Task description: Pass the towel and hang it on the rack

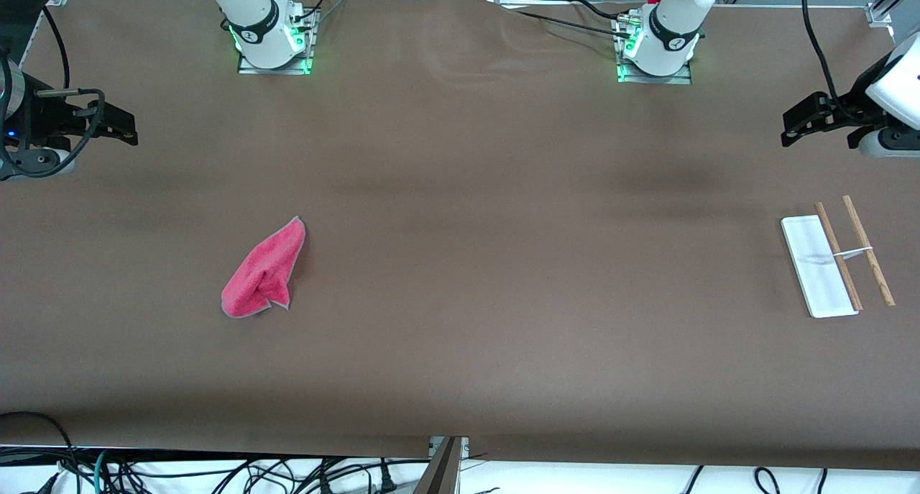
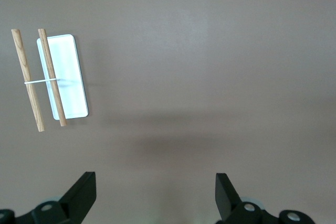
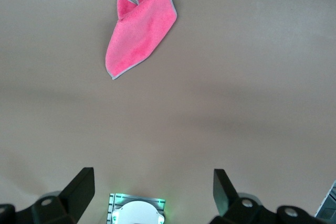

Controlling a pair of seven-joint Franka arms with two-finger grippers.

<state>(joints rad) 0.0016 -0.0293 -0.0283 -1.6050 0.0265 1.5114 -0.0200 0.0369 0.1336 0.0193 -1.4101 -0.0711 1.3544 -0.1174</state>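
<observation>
**Inspector:** The right gripper [image 1: 118, 129] is recorded at the right arm's end of the table, raised above the surface, its fingers [image 3: 79, 190] spread wide and nothing held between them. The left gripper [image 1: 805, 124] is recorded at the left arm's end, likewise spread and empty, with its fingers [image 2: 81, 195] seen apart in its own wrist view. Neither is in contact with anything.

**Reviewer:** And the objects of the task?

**Inspector:** The towel [image 1: 262, 271] is found lying crumpled and partly folded on the table [image 1: 460, 192], toward the right arm's end, nearer to the front camera than the right gripper. Its long axis is noted as running diagonally, with the narrower tip pointing away from the front camera. The rack [image 1: 837, 260] is found toward the left arm's end, well apart from the towel, also nearer to the front camera than the left gripper.

**Reviewer:** Which arm is favoured for the pickup?

**Inspector:** The right arm is judged the nearer to the towel by a clear margin, and the left to the rack. A descent toward the front camera's side is judged necessary, with the fingers set across the towel's narrow width.

**Reviewer:** Anything unresolved?

**Inspector:** Both arms are cut off at the frame edges. The layering of the towel's folds cannot be determined, and the rack's height above its base cannot be read from overhead.
</observation>
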